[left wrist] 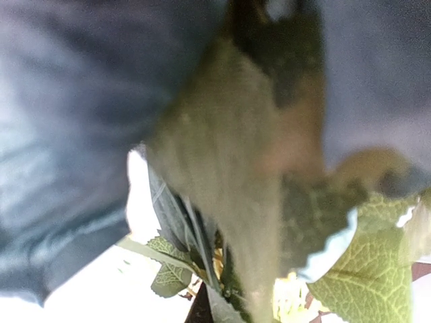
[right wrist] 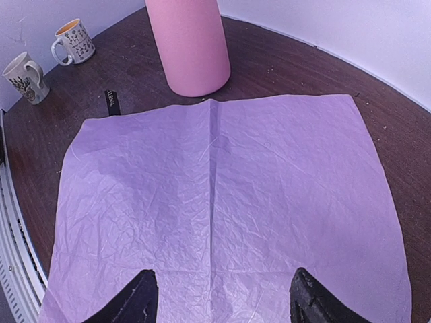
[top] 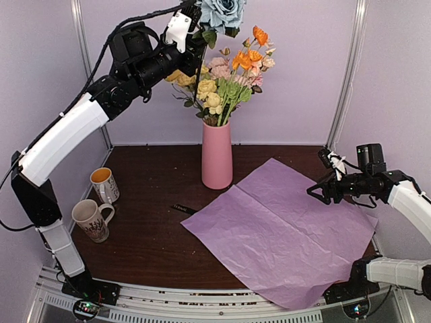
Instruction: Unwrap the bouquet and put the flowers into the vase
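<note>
Your left gripper (top: 194, 25), pinching the blue rose (top: 222, 12), holds its stem pointing down toward the vase (top: 217, 161), below and slightly right.

Blue rose (top: 222, 12) cropped at the overhead view's top edge — left wrist view blurred.

Vase (top: 217, 158): on table (top: 151, 256), behind paper (top: 283, 225).
Flowers (top: 225, 94): in vase.
Mugs (top: 104, 184): left of vase.
Ribbon (top: 183, 209): by paper's left corner.
</note>
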Controlling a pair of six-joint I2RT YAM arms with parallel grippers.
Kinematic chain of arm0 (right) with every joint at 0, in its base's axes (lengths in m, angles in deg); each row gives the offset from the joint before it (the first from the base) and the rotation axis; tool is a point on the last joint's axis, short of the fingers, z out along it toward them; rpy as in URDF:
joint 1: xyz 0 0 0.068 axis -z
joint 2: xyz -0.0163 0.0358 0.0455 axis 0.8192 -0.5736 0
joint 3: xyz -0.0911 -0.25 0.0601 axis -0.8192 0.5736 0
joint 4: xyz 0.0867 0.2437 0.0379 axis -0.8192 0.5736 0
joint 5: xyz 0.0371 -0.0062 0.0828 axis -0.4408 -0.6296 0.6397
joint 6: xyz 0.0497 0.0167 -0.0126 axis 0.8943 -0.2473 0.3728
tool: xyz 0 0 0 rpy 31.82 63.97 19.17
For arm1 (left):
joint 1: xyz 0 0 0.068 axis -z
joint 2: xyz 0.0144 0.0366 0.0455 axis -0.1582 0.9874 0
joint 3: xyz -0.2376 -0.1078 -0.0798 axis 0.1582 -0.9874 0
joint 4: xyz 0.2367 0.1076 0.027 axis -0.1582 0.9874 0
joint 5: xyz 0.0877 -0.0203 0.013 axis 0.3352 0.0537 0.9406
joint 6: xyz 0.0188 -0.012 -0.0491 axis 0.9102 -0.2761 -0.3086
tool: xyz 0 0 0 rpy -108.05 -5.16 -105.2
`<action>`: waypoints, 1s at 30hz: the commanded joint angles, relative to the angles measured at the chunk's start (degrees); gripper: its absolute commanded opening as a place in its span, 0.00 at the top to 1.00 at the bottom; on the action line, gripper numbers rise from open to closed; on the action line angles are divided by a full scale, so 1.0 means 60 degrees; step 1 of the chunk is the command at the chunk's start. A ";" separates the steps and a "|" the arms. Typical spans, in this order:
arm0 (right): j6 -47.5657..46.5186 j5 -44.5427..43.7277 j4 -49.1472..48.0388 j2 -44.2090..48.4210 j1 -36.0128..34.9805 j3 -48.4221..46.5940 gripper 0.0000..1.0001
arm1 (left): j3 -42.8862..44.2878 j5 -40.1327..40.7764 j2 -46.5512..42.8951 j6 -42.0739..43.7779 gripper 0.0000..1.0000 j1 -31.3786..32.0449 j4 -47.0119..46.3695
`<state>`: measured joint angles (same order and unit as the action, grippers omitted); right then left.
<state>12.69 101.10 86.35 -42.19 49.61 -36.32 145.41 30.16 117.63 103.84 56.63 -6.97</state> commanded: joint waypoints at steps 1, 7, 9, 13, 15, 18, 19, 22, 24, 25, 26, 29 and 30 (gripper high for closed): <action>-0.0081 -0.0177 -0.0129 0.0115 0.0034 -0.0162 0.34 | 0.0411 -0.0274 0.0104 -0.0617 1.00 -0.0143 -0.0748; -0.0096 -0.0114 -0.0137 0.0032 0.0034 -0.0178 0.33 | -0.0275 -0.0559 -0.0039 -0.1564 1.00 -0.0136 -0.1108; -0.0103 -0.0083 -0.0086 -0.0001 0.0033 -0.0194 0.33 | -0.0528 -0.0916 -0.0241 -0.1994 1.00 -0.0138 -0.1115; -0.0140 -0.0051 -0.0103 0.0037 0.0034 -0.0175 0.33 | -0.1500 -0.1056 -0.0973 -0.2519 1.00 0.0000 -0.1681; -0.0133 -0.0044 -0.0106 0.0034 0.0034 -0.0179 0.34 | -0.1871 -0.0853 -0.1312 -0.2437 1.00 0.0144 -0.1798; -0.0138 -0.0008 -0.0099 -0.0009 0.0034 -0.0188 0.34 | -0.2242 -0.0701 -0.1707 -0.2357 1.00 0.0273 -0.1897; -0.0140 0.0004 -0.0088 -0.0017 0.0034 -0.0190 0.33 | -0.2299 -0.0683 -0.1787 -0.2409 1.00 0.0281 -0.1905; -0.0140 0.0033 -0.0087 -0.0024 0.0034 -0.0201 0.34 | -0.2323 -0.0787 -0.1824 -0.2549 1.00 0.0282 -0.1805; -0.0143 0.0044 -0.0083 -0.0031 0.0034 -0.0202 0.34 | -0.2315 -0.0839 -0.1740 -0.2654 1.00 0.0282 -0.1770; -0.0160 0.0051 -0.0071 -0.0025 0.0034 -0.0190 0.34 | -0.2310 -0.0860 -0.1685 -0.2677 1.00 0.0282 -0.1784; -0.0173 0.0063 -0.0046 -0.0019 0.0034 -0.0196 0.34 | -0.2302 -0.0868 -0.1641 -0.2720 1.00 0.0282 -0.1810; -0.0191 0.0079 -0.0018 0.0025 0.0034 -0.0183 0.34 | -0.2171 -0.0873 -0.1392 -0.2732 1.00 0.0282 -0.1863; -0.0197 0.0081 -0.0032 0.0028 0.0034 -0.0193 0.34 | -0.2087 -0.0860 -0.1319 -0.2692 1.00 0.0284 -0.1849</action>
<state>12.21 101.03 86.38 -42.26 49.61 -36.34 131.55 25.64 108.17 88.61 58.42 -14.44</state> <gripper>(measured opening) 0.666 0.011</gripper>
